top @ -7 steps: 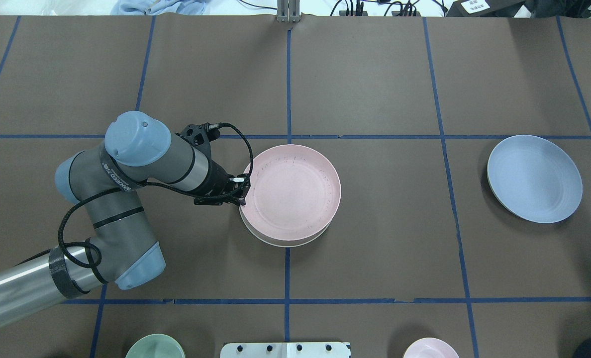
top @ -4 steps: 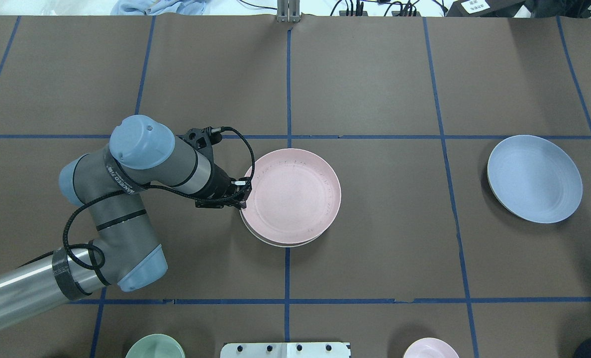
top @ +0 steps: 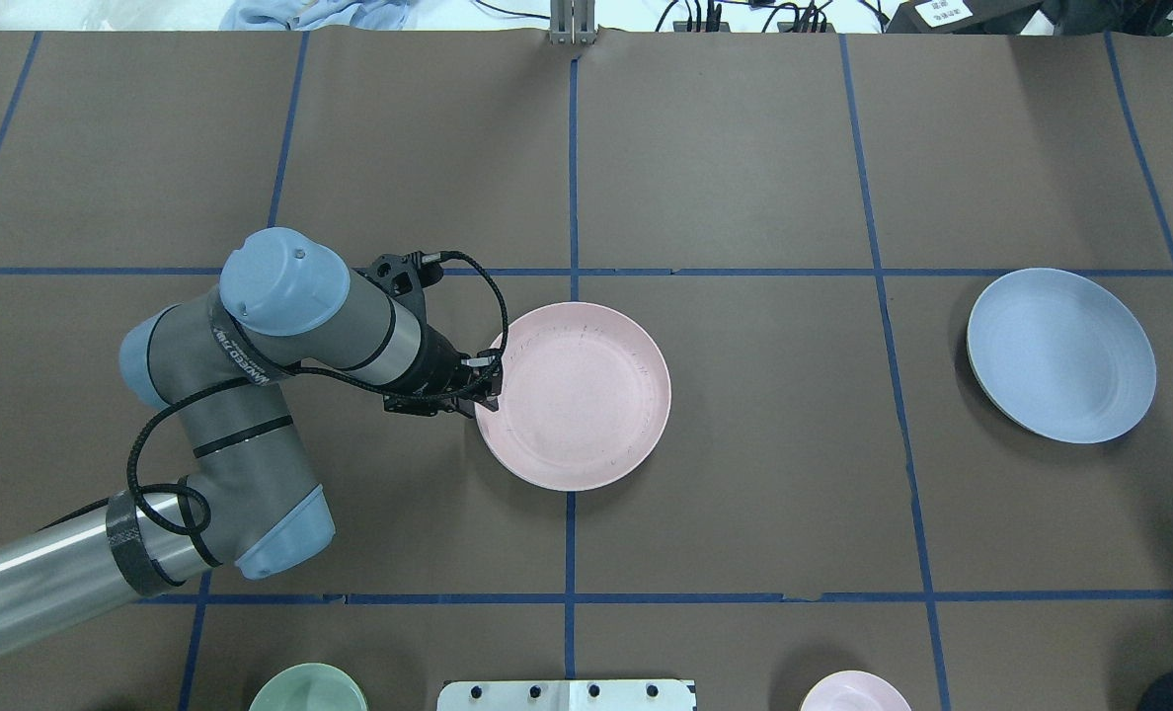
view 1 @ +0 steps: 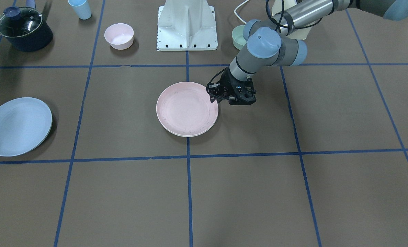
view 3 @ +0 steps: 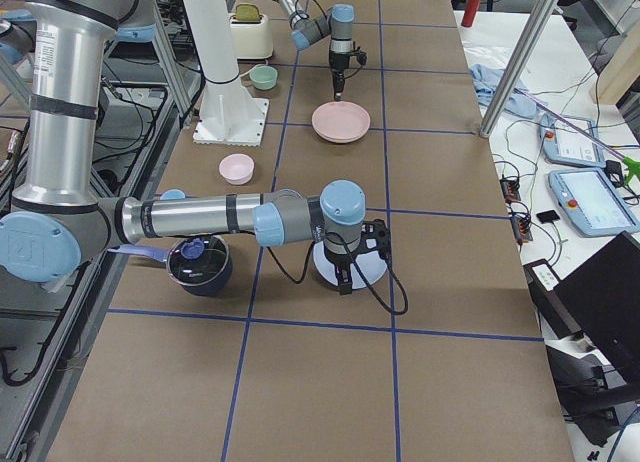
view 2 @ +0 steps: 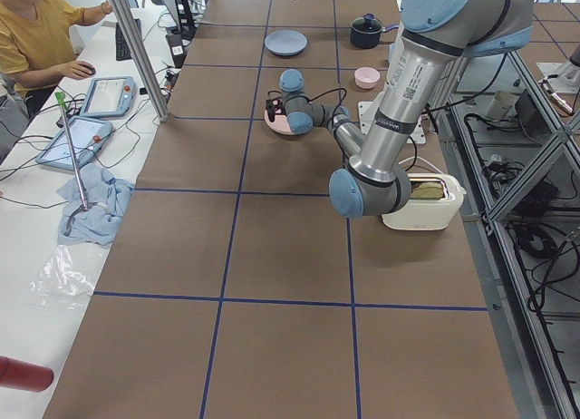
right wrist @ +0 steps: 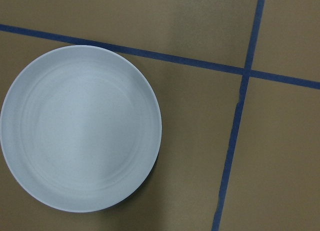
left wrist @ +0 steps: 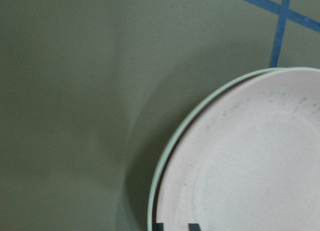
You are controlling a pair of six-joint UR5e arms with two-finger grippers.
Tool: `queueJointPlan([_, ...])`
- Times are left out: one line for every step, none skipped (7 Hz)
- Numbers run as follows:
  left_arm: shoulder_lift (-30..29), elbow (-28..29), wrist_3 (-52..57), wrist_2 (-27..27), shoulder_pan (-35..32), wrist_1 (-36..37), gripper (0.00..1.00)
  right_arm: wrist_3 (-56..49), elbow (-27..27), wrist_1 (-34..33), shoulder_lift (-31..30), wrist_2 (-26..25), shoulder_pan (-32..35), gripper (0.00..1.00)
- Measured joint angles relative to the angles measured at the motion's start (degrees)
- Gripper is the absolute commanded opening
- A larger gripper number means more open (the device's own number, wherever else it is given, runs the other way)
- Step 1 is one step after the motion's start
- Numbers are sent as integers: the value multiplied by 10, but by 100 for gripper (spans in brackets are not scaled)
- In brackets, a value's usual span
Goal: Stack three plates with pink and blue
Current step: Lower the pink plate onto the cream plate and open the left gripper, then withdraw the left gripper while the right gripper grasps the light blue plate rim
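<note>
The pale pink plate (top: pixel 577 395) lies on top of the cream-white plate (view 1: pixel 185 134) at the table's middle. Only a thin rim of the white plate (left wrist: pixel 165 156) shows under it. My left gripper (top: pixel 488 387) is at the pink plate's left rim, and in the left wrist view its fingertips (left wrist: pixel 160 226) stand close together astride that rim (left wrist: pixel 240 161). The light blue plate (top: pixel 1060 355) lies alone at the far right, apart from the stack. My right gripper (view 3: pixel 343 279) shows only in the exterior right view, above the blue plate (right wrist: pixel 80 128); I cannot tell whether it is open or shut.
A small pink bowl (view 1: pixel 119 35), a mint-green bowl (view 1: pixel 238 37), a dark lidded pot (view 1: pixel 23 29) and a blue cup (view 1: pixel 81 8) stand along the robot's side of the table beside the white base (view 1: pixel 187 24). A toaster (view 2: pixel 417 197) sits behind the left arm.
The pink plate has come down from a raised, offset position onto the white plate and now nearly covers it. The left gripper came down with it.
</note>
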Motion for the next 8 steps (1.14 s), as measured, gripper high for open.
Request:
queueJointPlan([2,-6,0,0,-1,0,36,0,-1,0,0,0,-3,100])
queueJointPlan([4,-18,1,-2,-6,2,36,1,-10,0,7,0,-9,100])
queueJointPlan([8,-32,2,-4,-17,4,35,5,-35,1,24,0,-16,100])
queueJointPlan([14,-49,4,-8,-34,8,35,16,-69,1,46,1,-26,100])
queueJointPlan([23,-63,6,-21,-56,10,35,30,-103,1,67,1,-38,100])
queueJointPlan([31,-72,7,-43,-78,10,35,57,-125,9,82,3,-56,100])
queueJointPlan([40,-80,20,-57,-96,10,35,114,-144,49,89,3,-82,100])
queueJointPlan([51,-89,43,-63,-107,10,35,182,-181,130,92,2,-104,100])
